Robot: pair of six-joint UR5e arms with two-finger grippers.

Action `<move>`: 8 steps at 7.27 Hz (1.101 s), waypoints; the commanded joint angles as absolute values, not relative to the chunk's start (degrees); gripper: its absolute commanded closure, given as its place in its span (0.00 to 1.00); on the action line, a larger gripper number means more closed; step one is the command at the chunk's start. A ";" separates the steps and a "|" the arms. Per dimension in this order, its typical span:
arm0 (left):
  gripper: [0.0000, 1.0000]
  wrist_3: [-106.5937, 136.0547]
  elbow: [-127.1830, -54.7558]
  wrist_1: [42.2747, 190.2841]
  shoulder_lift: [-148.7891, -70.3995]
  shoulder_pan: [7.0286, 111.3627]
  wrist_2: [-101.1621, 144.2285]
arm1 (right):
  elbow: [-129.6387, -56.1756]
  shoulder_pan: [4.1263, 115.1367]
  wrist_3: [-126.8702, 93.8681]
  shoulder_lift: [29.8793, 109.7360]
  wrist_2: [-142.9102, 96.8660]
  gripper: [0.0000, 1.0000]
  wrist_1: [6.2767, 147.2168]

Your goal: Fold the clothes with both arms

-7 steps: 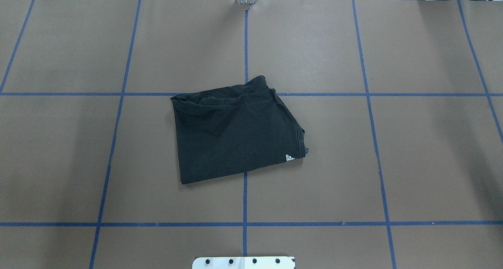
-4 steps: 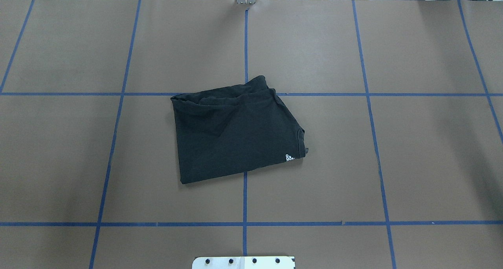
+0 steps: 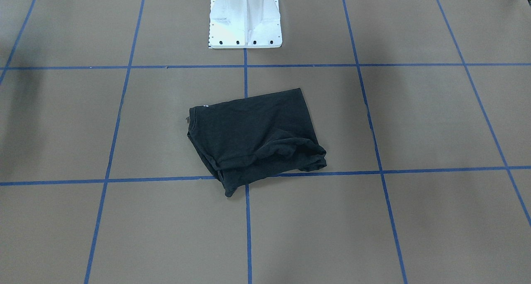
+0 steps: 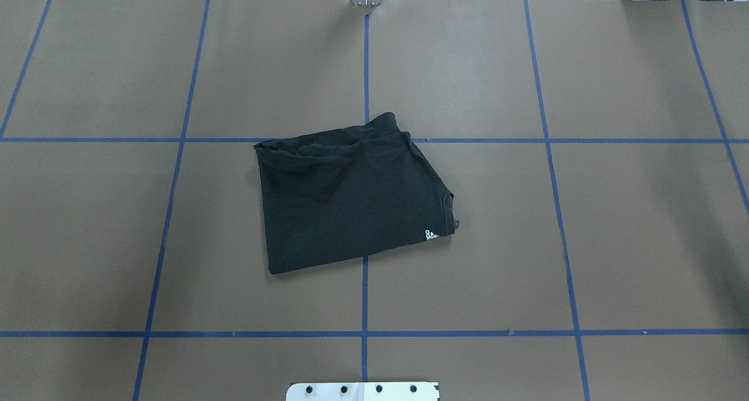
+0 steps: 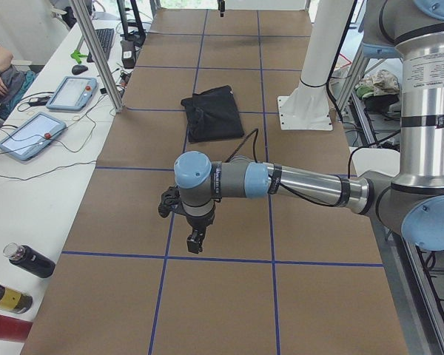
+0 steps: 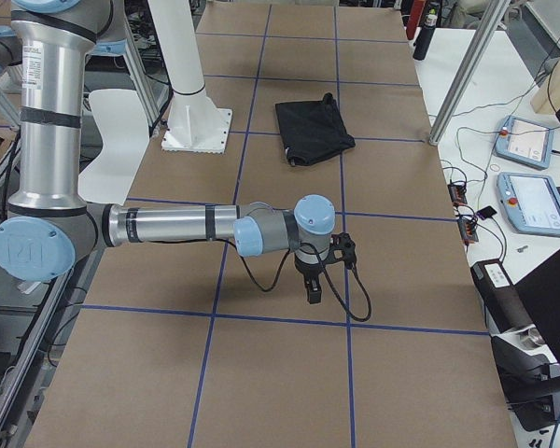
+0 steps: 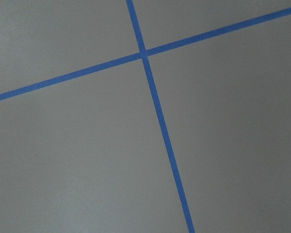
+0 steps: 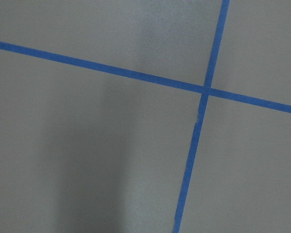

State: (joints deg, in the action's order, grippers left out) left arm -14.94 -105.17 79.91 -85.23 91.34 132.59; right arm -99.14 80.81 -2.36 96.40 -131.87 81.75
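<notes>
T-shirt (image 4: 351, 205) lies folded in a compact black bundle mid-bench (image 4: 643, 213), well apart from both arms. Left fingers (image 5: 194, 241) and right fingers (image 6: 314, 291) hang over bare bench toward its ends. Apart or together, I cannot tell from these side views. The bundle's far edge looks bunched, perhaps loosely layered, so the fold may slump open.

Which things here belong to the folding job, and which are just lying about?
Job: black T-shirt, folded on the table; left gripper; right gripper.
Lying about: tablets, black bottle, white pedestal.
</notes>
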 commanded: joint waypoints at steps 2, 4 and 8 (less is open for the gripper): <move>0.00 -4.01 -106.17 82.53 -85.43 93.96 135.70 | -99.05 80.95 -2.37 96.42 -131.75 0.00 81.74; 0.00 -3.34 -105.30 82.53 -85.34 93.87 135.36 | -99.14 81.47 -2.63 97.03 -131.92 0.00 81.83; 0.00 -3.08 -103.10 82.27 -86.04 93.34 135.00 | -102.65 88.23 -2.03 101.58 -132.19 0.00 82.10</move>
